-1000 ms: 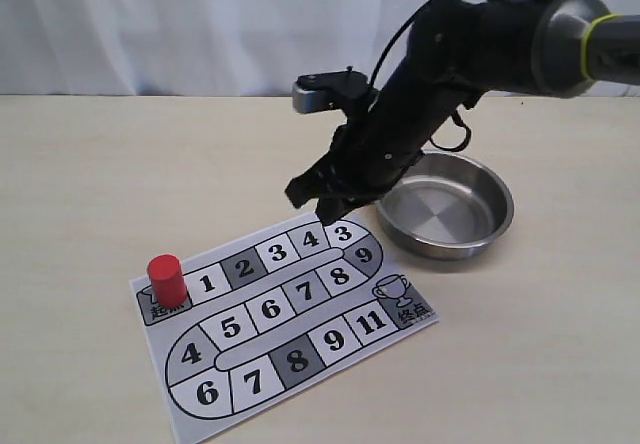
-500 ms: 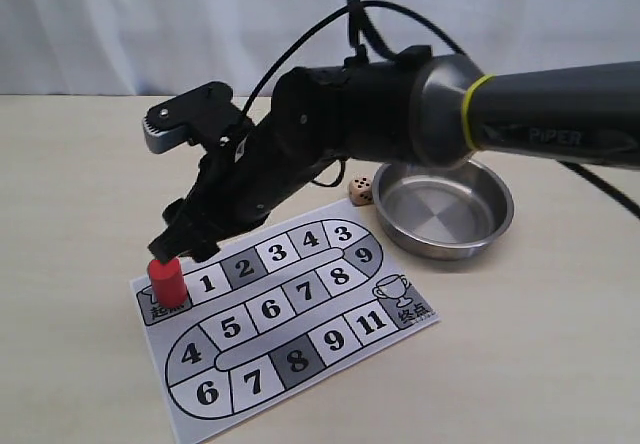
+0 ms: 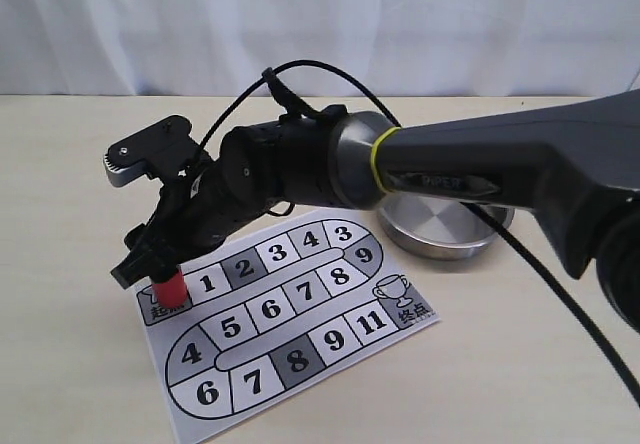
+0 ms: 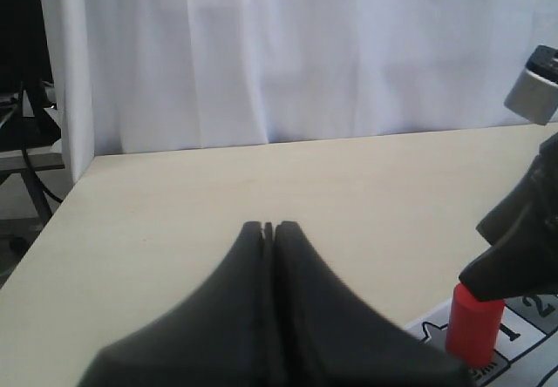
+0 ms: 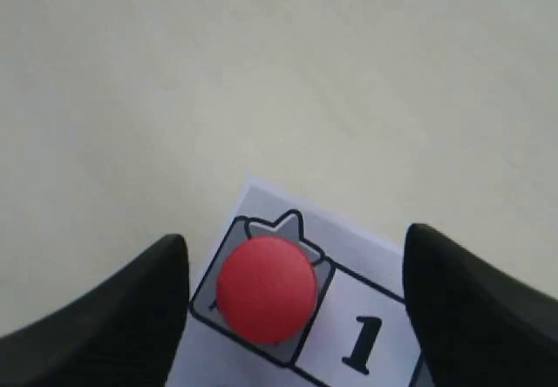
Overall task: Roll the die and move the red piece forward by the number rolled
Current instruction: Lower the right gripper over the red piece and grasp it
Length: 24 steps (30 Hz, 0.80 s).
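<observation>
The red piece [image 3: 170, 289] stands upright on the grey start square at the left end of the paper game board [image 3: 296, 362]. My right gripper [image 3: 146, 264] has reached across the board and hangs just over the piece, open. In the right wrist view the red piece [image 5: 266, 289] lies between the spread fingers of the right gripper [image 5: 296, 243], nearer one finger and touching neither. The left gripper [image 4: 268, 227] is shut and empty over bare table, with the red piece [image 4: 475, 324] off to its side. The die is hidden behind the right arm.
A steel bowl [image 3: 450, 239] sits right of the board, mostly covered by the right arm. White curtain lines the back of the table. The right arm and its cable span the table's middle above the board.
The right arm swung left from beside the bowl, across the board, to the red piece, and its jaws opened. The die, seen beside the bowl half a second ago, is now covered by the arm.
</observation>
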Each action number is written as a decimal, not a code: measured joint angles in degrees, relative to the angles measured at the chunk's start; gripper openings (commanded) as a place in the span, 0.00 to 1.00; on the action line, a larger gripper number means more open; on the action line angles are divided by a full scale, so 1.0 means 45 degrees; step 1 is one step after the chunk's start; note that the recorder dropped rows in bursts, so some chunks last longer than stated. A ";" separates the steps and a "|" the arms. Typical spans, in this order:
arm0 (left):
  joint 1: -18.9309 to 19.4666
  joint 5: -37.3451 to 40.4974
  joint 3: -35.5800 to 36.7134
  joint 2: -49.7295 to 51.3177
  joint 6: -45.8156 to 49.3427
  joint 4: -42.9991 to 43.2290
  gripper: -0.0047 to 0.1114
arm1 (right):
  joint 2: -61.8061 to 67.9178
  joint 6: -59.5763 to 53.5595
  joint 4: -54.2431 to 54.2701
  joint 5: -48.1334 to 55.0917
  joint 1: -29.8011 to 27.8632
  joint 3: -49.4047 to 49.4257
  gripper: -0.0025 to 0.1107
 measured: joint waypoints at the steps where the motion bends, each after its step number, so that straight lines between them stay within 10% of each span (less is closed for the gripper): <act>1: 0.0000 0.0000 0.0000 0.0000 0.0000 0.0000 0.04 | 0.0074 0.0000 0.0000 -0.0156 0.0010 -0.0012 0.60; 17: 0.0000 0.0000 0.0000 0.0000 0.0000 0.0000 0.04 | 0.0953 0.0000 0.0000 -0.0596 0.0010 -0.0064 0.59; 24: 0.0000 0.0000 0.0000 0.0000 0.0000 0.0000 0.04 | 0.1001 -0.0022 0.0000 -0.0696 0.0093 -0.0064 0.39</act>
